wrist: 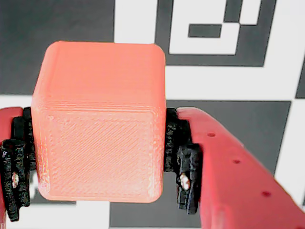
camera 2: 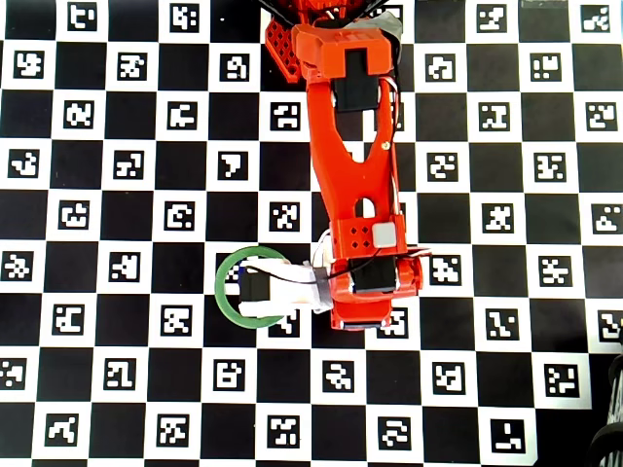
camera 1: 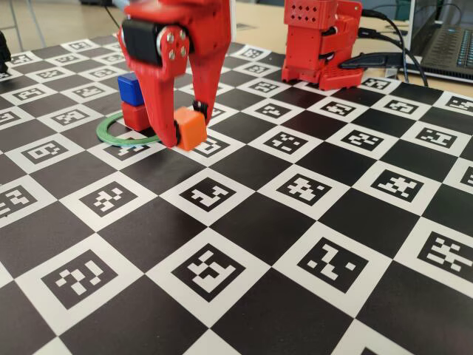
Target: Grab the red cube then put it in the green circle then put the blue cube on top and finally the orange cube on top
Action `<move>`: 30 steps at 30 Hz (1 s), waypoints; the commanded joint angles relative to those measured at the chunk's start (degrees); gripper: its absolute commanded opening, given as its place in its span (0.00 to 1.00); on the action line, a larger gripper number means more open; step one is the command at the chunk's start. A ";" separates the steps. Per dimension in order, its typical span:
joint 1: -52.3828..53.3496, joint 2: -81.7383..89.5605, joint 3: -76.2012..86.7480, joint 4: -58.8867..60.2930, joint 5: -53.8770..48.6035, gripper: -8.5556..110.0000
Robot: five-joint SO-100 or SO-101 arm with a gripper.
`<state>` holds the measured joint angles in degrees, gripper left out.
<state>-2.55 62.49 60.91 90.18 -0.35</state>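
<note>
My red gripper (camera 1: 186, 132) is shut on the orange cube (camera 1: 192, 127) and holds it low over the mat, just right of the green circle (camera 1: 111, 138). The blue cube (camera 1: 131, 89) sits on top of the red cube (camera 1: 135, 117) inside the circle, left of the gripper. In the wrist view the orange cube (wrist: 97, 119) fills the space between both black pads (wrist: 183, 162) of the gripper (wrist: 97, 157). In the overhead view the green circle (camera 2: 219, 287) shows left of the arm; the arm and wrist camera hide the cubes there.
The mat (camera 1: 295, 244) is a black-and-white checkerboard with printed markers. The arm's red base (camera 1: 321, 41) stands at the back right with cables beside it. A laptop (camera 1: 451, 44) sits at the far right edge.
</note>
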 commanded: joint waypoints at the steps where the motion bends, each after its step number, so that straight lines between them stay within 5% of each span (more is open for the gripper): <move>1: 2.81 10.99 -7.91 5.98 -2.64 0.15; 15: 18.19 15.82 -9.67 12.66 -15.56 0.15; 30: 21.88 18.02 0.88 5.62 -16.44 0.15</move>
<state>19.16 73.48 61.52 97.47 -17.49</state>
